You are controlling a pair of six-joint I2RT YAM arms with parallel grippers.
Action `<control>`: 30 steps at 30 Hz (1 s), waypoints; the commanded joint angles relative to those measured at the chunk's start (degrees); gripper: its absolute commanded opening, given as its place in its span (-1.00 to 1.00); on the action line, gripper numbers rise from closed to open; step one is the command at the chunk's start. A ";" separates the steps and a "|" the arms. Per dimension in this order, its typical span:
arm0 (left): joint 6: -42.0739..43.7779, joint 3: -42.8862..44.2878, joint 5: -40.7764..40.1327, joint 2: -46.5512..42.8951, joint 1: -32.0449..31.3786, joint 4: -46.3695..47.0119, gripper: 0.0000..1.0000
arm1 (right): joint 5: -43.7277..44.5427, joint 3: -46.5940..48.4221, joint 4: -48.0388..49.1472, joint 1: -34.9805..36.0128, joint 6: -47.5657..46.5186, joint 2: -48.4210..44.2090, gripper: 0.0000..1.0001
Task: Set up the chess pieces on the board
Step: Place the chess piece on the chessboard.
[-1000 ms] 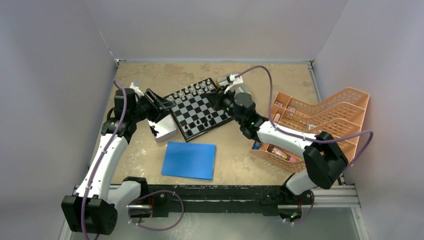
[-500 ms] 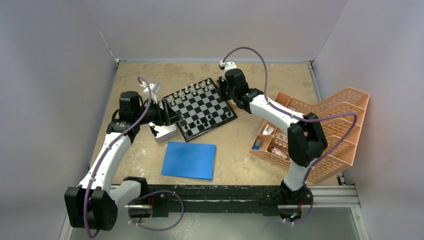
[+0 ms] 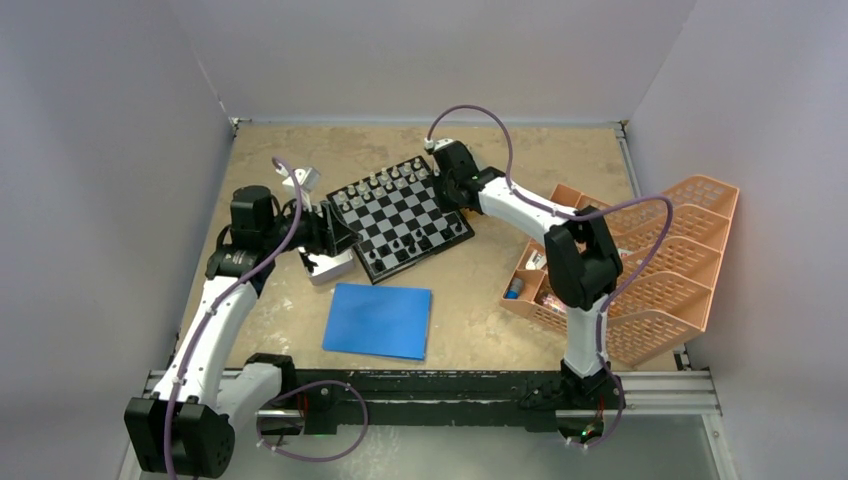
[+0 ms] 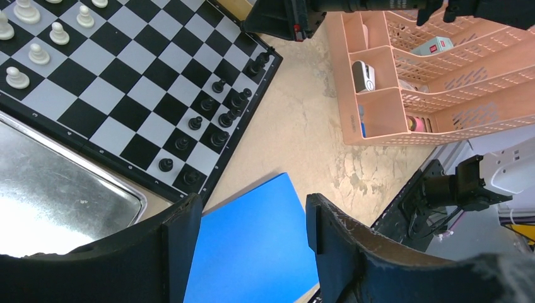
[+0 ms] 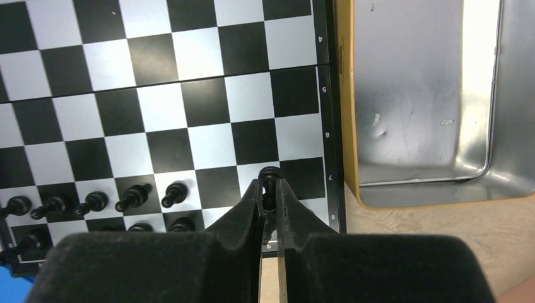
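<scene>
Top view, right pincer [image 3: 447, 188]: reaching over the far right corner of the board [image 3: 400, 215]; the jaw gap is showing too small to read here.
Top view, left pincer [image 3: 333, 228]: hovering across the board from it, above a metal tray [image 3: 328, 268] on the table.
Left wrist, left pincer: standing wide and gripping nothing, with a blue sheet [image 4: 265, 252] lying beneath; black pieces [image 4: 214, 120] are sitting ahead and to its left, white pieces [image 4: 25, 44] beyond them.
Right wrist, right pincer: closed on one black piece [image 5: 270, 174], pinching it at the very tips.
Right wrist, relation: the piece is lining up with the white square one in from the edge square beside border mark 7; black pawns [image 5: 94, 202] are standing in that same row to the pincer's left. The right arm is probably doing the placing.
Hidden: the fingers are covering the piece's base, so contact with the square cannot be told, nor the piece's kind.
</scene>
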 commanded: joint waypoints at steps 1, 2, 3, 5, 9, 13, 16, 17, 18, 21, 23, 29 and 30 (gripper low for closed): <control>2.05 0.62 -0.41 -1.56 0.05 0.78 0.22 | 1.46 4.88 -4.66 -0.53 -1.86 1.37 -0.95; 2.24 0.74 -0.45 -1.56 0.05 0.62 0.22 | 1.89 5.41 -5.21 -0.62 -1.99 1.81 -0.95; 2.35 0.77 -0.60 -1.56 0.05 0.45 0.22 | 2.29 5.84 -5.56 -0.66 -2.10 2.14 -0.95; 2.53 0.70 -0.27 -1.73 0.05 0.44 0.22 | 2.50 6.16 -5.59 -0.83 -2.33 2.40 -0.95; 2.77 0.73 1.05 -1.91 -0.02 0.55 0.22 | 2.49 6.76 -6.48 -1.44 -2.96 2.98 -0.94; 2.89 0.65 1.60 -1.91 -0.04 0.53 0.23 | 1.75 5.45 -6.19 -2.34 -3.31 3.18 -0.92; 2.90 0.61 1.78 -1.75 -0.04 0.65 0.23 | 0.64 5.10 -5.83 -2.47 -3.49 3.95 -0.90; 2.96 0.63 1.79 -1.74 -0.04 0.64 0.23 | 0.38 5.24 -5.91 -2.43 -3.61 4.25 -0.90; 3.02 0.66 1.75 -1.74 -0.04 0.61 0.23 | 0.16 5.45 -5.99 -2.46 -3.66 4.60 -0.90; 3.07 0.62 1.11 -1.88 -0.04 0.30 0.23 | -1.20 6.26 -6.55 -2.54 -3.78 5.36 -0.90; 3.07 0.63 1.09 -1.92 -0.04 0.32 0.23 | -2.24 6.41 -6.70 -2.50 -3.81 5.62 -0.88; 3.16 0.63 0.95 -1.97 -0.04 0.23 0.23 | -2.85 5.90 -8.23 -2.49 -3.94 5.98 -0.84; 3.10 0.62 1.06 -1.97 -0.04 0.31 0.23 | -2.69 5.77 -8.28 -2.49 -3.95 5.98 -0.83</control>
